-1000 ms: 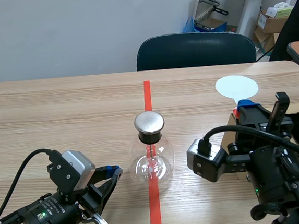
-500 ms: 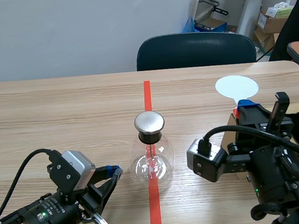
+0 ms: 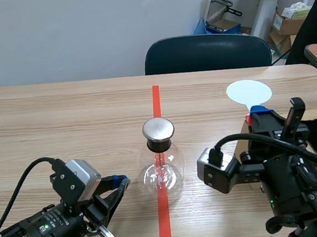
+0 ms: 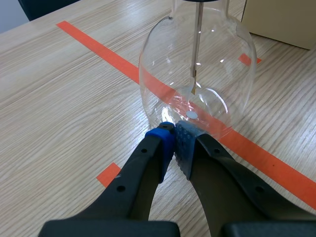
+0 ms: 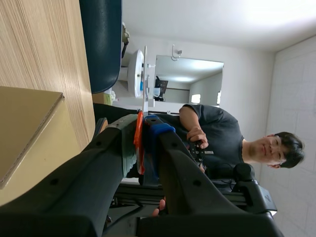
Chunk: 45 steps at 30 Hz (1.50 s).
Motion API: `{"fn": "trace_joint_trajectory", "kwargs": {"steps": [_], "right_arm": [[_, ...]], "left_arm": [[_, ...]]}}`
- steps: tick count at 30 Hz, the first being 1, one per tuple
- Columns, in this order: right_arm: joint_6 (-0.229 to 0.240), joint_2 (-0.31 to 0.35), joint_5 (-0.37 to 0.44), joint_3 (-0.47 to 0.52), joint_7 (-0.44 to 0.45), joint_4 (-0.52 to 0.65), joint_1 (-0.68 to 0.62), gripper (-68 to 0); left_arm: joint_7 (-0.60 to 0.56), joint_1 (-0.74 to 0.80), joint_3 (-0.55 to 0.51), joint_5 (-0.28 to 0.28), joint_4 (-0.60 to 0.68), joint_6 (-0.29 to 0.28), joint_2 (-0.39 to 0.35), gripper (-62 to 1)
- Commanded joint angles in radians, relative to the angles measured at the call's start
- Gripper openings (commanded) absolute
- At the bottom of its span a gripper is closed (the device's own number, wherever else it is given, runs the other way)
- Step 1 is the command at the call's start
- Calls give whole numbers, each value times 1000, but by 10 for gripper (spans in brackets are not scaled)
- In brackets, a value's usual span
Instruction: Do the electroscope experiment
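Note:
The electroscope, a round glass flask [image 3: 162, 171] with a metal cap [image 3: 158, 129], stands on the red tape line at the table's middle. My left gripper [image 3: 119, 182] rests on the table just left of it, shut on nothing; in the left wrist view its pads meet [image 4: 175, 140] right at the foot of the flask [image 4: 197, 74]. My right gripper [image 3: 256, 112] is raised to the right of the flask, shut on the orange handle [image 5: 138, 143] of a paddle with a white disc [image 3: 249, 93]. The disc [image 5: 136, 74] shows edge-on in the right wrist view.
A cardboard box [image 3: 242, 139] lies under my right arm, close to the flask's right side. A dark chair [image 3: 207, 52] stands behind the table's far edge. A person [image 5: 222, 143] shows in the right wrist view's background, off the table.
My right gripper has shifted the paddle slightly to the left. The left arm and the flask have not moved.

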Motion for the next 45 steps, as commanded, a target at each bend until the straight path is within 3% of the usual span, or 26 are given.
{"fn": "trace_joint_trajectory", "kwargs": {"steps": [1,4,17,27,33,45], "right_arm": [[-11,5,-4,1,-3,22,6,-656],[-11,5,-4,1,34,22,6,-656],[-15,5,-6,1,401,22,6,-656],[-16,5,-6,1,595,22,6,-656],[-16,5,-6,1,645,22,6,-656],[-23,5,-6,1,646,22,6,-656]], "left_arm": [[-14,0,-6,-6,10,-2,5,-582],[-14,0,-6,-6,10,-1,4,-582],[-14,0,-6,-6,10,-2,5,-582],[-14,0,-6,-6,10,-2,5,-582],[-14,0,-6,-6,10,-2,5,-582],[-14,0,-6,-2,10,-2,5,-582]]}}
